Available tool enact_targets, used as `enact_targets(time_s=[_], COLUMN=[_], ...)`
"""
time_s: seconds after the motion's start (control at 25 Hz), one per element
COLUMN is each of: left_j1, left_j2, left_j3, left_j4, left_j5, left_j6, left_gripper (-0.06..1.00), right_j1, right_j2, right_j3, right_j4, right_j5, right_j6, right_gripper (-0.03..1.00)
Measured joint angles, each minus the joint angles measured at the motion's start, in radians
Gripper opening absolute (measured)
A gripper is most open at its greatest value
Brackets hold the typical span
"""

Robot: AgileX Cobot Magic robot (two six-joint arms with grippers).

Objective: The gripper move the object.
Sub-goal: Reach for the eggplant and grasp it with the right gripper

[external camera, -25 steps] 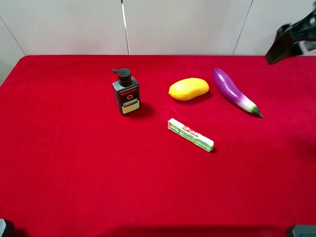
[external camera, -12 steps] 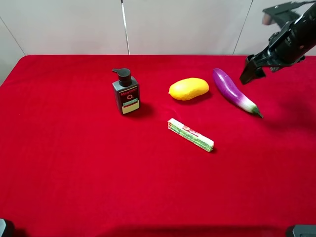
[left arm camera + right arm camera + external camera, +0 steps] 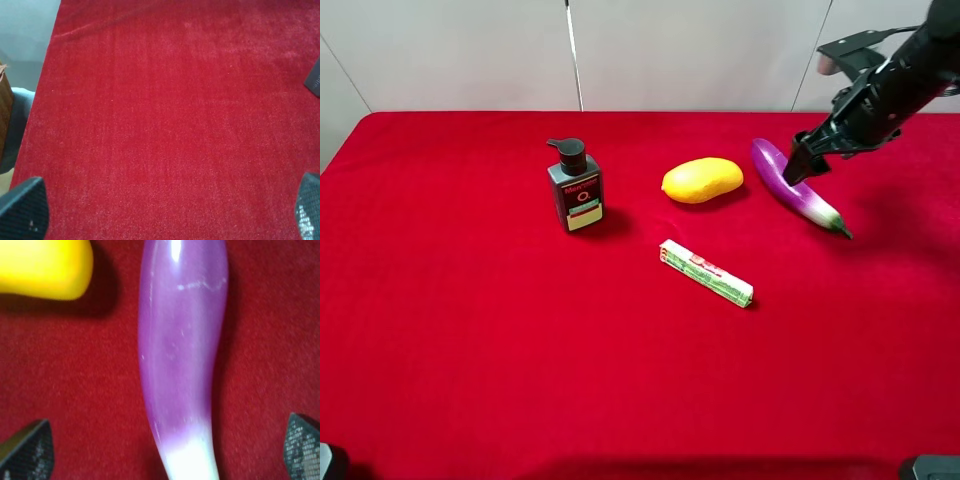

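Observation:
The long purple eggplant (image 3: pixel 807 200) lies on the red cloth at the right, its white end and green stem pointing toward the front right. My right gripper (image 3: pixel 798 165) hangs just above its purple middle with its jaws open. In the right wrist view the eggplant (image 3: pixel 182 340) lies between the two spread fingertips (image 3: pixel 27 450), and I see no contact. My left gripper (image 3: pixel 165 215) is open and empty over bare red cloth; it does not show in the exterior high view.
A yellow mango (image 3: pixel 702 180) lies just left of the eggplant, and its edge shows in the right wrist view (image 3: pixel 42 267). A green-and-white packet (image 3: pixel 705 272) lies in front of the mango. A dark pump bottle (image 3: pixel 575 188) stands at centre left. The red cloth's edge (image 3: pixel 47 100) runs beside the left gripper.
My right arm has come in from the far right edge, moving left and down until its gripper is over the eggplant. The objects on the cloth have not moved.

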Motion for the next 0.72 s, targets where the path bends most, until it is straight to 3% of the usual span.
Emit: enact_targets(time_s=[0.72], left_j1=[0.000], left_j2=[0.000], left_j3=[0.000], left_j4=[0.000], left_j5=[0.000], left_j6=[0.000], left_gripper=[0.98], right_j1=[0.042], right_j2=[0.207], right_j3=[-0.161], right_j4=[-0.027], right_j5=[-0.025], right_j6=[-0.001], right_gripper=[0.69])
